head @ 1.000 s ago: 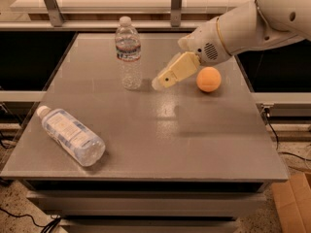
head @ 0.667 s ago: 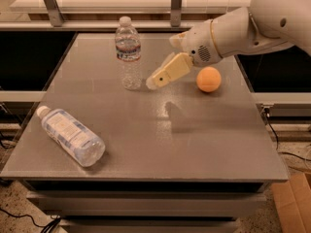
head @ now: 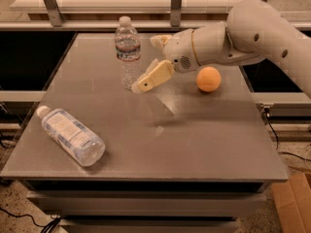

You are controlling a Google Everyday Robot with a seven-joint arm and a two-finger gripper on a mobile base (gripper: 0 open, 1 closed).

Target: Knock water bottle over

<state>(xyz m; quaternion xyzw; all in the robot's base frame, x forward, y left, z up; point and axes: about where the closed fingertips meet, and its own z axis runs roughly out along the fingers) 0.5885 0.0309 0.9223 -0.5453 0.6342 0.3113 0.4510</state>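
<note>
The water bottle [head: 128, 50], slim, clear and ribbed with a white cap and a dark label band, stands upright at the back of the grey table [head: 204, 144]. My gripper [head: 147, 62] is just to the right of the bottle at the height of its lower half. It is open and empty. Its lower tan finger [head: 150, 76] points down-left and its tip is well above the table. The upper finger [head: 158, 40] is beside the bottle's shoulder. The white arm reaches in from the right.
A fatter clear bottle with a large pale label [head: 70, 136] lies on its side at the front left. An orange ball [head: 208, 79] rests right of the gripper, under the arm. A metal rail and glass run behind the table.
My gripper has moved left, from near the orange ball right up to the water bottle. The bottle still stands upright in the same place.
</note>
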